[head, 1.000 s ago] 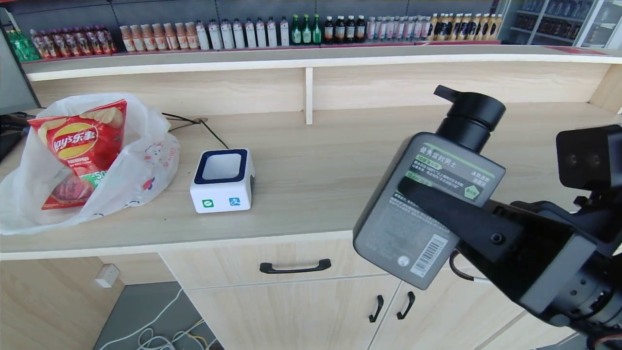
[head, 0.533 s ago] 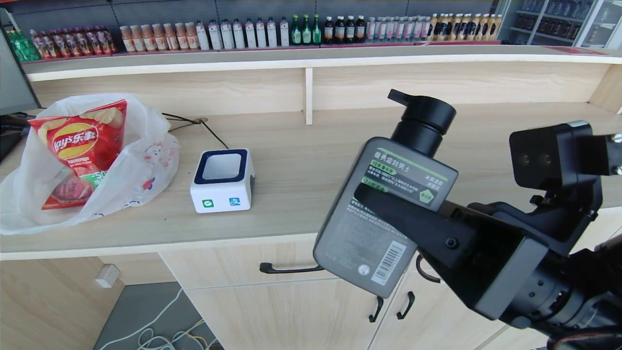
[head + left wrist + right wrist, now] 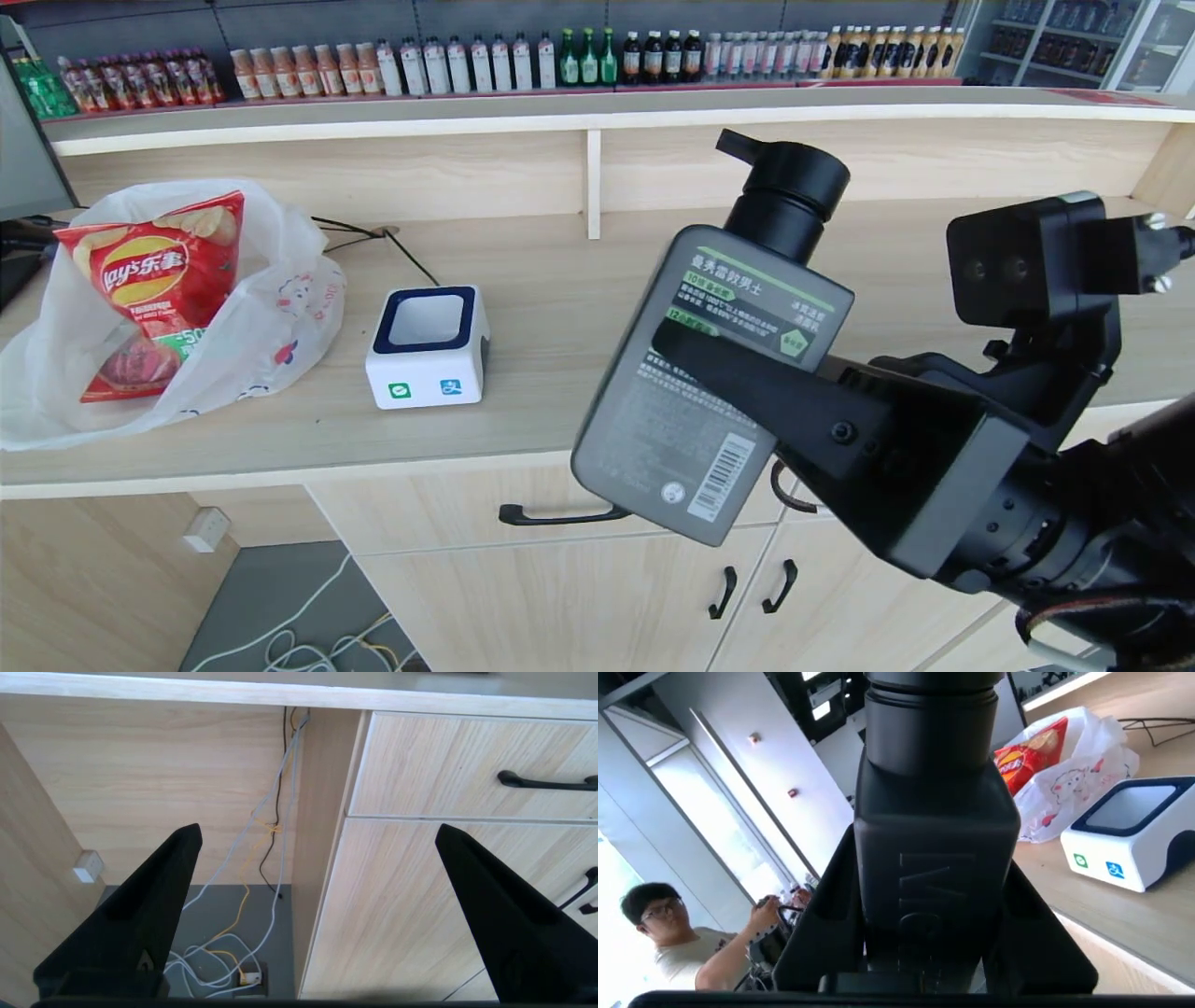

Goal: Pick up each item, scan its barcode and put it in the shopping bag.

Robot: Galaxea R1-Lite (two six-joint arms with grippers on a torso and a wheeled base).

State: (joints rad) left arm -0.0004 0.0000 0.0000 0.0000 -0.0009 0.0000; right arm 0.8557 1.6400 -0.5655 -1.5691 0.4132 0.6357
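Here the right gripper (image 3: 691, 359) pinches the grey bottle (image 3: 644, 439), held tilted in the air over the front edge of the counter (image 3: 579, 308), right of the scanner (image 3: 429, 350), with its barcode (image 3: 721, 476) facing up. At the counter's left, the bag (image 3: 280, 322) holds a red chips packet (image 3: 154, 280). The left gripper (image 3: 316, 835) hangs spread before the cabinet (image 3: 411, 887).

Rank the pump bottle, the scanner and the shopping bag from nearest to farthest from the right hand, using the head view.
1. The pump bottle: clamped in the right hand, on the right side.
2. The scanner: on the counter, left of the middle.
3. The shopping bag: at the counter's left end, beyond the scanner.
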